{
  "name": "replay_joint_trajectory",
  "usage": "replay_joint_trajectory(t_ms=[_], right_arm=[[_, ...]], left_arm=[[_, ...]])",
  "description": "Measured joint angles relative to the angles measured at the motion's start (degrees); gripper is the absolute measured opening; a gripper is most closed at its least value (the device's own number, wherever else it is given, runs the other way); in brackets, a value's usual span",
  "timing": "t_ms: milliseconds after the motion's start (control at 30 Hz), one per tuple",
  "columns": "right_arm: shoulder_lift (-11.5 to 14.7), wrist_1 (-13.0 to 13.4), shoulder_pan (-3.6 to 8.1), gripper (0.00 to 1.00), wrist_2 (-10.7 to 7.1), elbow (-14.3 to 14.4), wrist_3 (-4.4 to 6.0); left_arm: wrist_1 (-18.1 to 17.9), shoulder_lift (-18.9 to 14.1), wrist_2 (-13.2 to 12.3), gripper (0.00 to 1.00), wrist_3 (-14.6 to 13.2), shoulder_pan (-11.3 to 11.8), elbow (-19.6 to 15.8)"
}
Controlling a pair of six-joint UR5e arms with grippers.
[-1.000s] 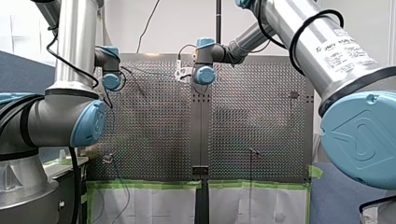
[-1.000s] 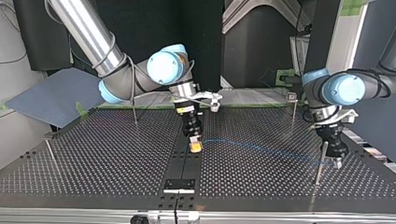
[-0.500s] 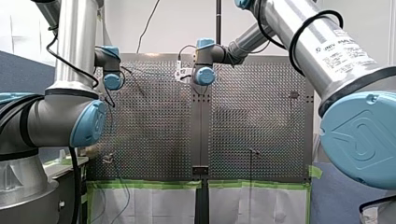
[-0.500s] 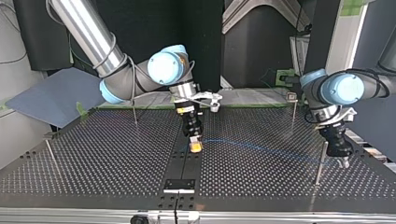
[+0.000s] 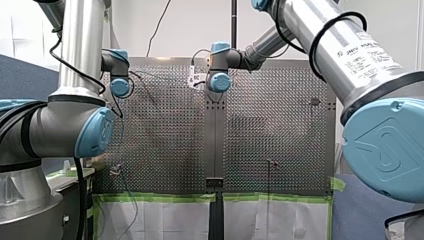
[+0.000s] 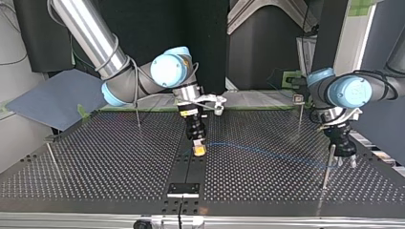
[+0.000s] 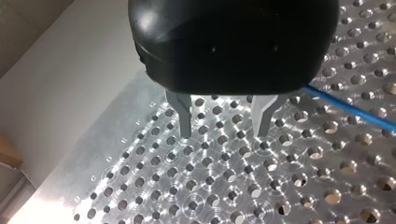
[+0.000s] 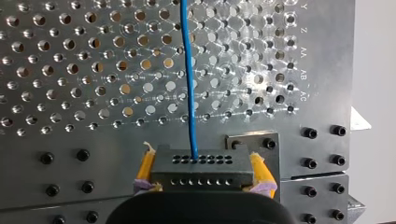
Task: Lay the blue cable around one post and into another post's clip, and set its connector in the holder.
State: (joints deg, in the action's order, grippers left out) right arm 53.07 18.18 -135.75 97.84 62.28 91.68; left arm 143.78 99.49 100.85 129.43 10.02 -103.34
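Observation:
The blue cable runs low over the perforated table from a black connector to a thin post at the top view's right. My right gripper, with yellow pads, is shut on the connector, and the cable leads straight ahead of it. In the top view this gripper stands over the table's centre strip. My left gripper is open, its metal fingers bare above the holes, and the cable passes beside it. It hangs just beside the post.
A post with a clip stands behind the cable at the top view's right. Two more thin posts rise at the left. A black holder plate sits on the centre strip near the front edge.
My left gripper has gone from shut to open and risen a little beside the post, and the cable now lies free of it. My right gripper stays put on the connector.

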Motion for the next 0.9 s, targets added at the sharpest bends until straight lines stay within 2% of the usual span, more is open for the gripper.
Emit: replay_joint_trajectory(t_ms=[300,433,500,533,733,767,800,833,900], right_arm=[[0.0,-0.2,0.0,0.0,-0.01,0.0,0.0],[0.0,-0.3,0.0,0.0,-0.01,0.0,0.01],[0.0,-0.3,0.0,0.0,0.0,0.0,0.0],[0.0,-0.3,0.0,0.0,0.01,0.0,0.01],[0.0,-0.2,0.01,0.0,0.0,0.0,0.01],[0.0,-0.2,0.01,0.0,0.0,0.0,0.01],[-0.1,-0.2,0.01,0.0,0.0,0.0,0.0],[-0.1,-0.2,0.01,0.0,0.0,0.0,0.0],[-0.1,-0.2,0.01,0.0,0.0,0.0,0.0]], left_arm=[[0.6,0.0,-3.6,0.64,0.3,0.9,-0.7],[1.3,0.0,-5.6,0.76,1.4,1.2,-0.9],[1.4,0.0,-6.6,0.76,1.8,1.3,-1.0],[1.4,0.0,-7.0,0.79,2.0,1.4,-1.0],[1.0,0.0,-10.0,0.79,4.1,1.5,-1.0],[0.9,0.0,-10.5,0.87,4.4,1.5,-1.0],[0.8,0.0,-11.0,0.87,4.5,1.5,-1.0],[0.6,0.0,-11.6,1.0,4.5,1.5,-1.0],[-0.1,0.0,-12.6,1.0,4.0,1.6,-1.0]])
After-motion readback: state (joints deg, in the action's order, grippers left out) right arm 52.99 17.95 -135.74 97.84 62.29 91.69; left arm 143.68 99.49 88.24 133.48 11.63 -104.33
